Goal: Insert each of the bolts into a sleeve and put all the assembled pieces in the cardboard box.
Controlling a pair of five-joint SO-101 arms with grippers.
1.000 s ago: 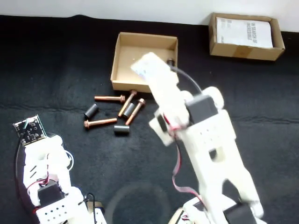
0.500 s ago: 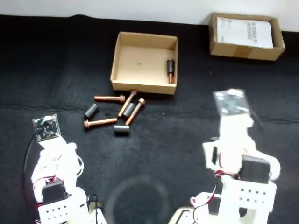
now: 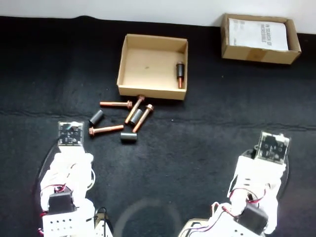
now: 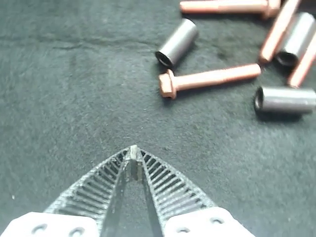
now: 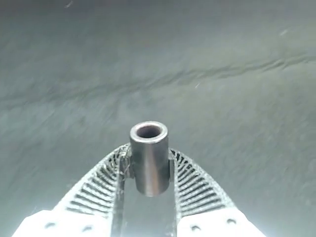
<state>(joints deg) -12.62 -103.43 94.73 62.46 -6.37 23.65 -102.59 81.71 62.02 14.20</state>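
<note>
One sleeve gripped, one assembled piece boxed

A sleeve [image 5: 149, 168] is clamped in the right tool [image 5: 148, 150], bore left facing outward, probably so a bolt can be fed in. The left tool [image 4: 134, 149] is pressed shut, empty, near the loose bolts [image 4: 212, 79]. One assembled piece [image 3: 180, 74] is parked in the cardboard box [image 3: 129, 64]; paper [image 3: 257, 33] is kept in the other box [image 3: 256, 54].

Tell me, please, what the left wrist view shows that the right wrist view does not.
Left wrist view: the left gripper, shut and empty, with loose copper-coloured hex-head bolts and dark grey metal sleeves lying beyond it. Right wrist view: the right gripper shut on one dark grey metal sleeve, its open bore facing away from the arm. Shared: the black cloth table cover underneath.
</note>
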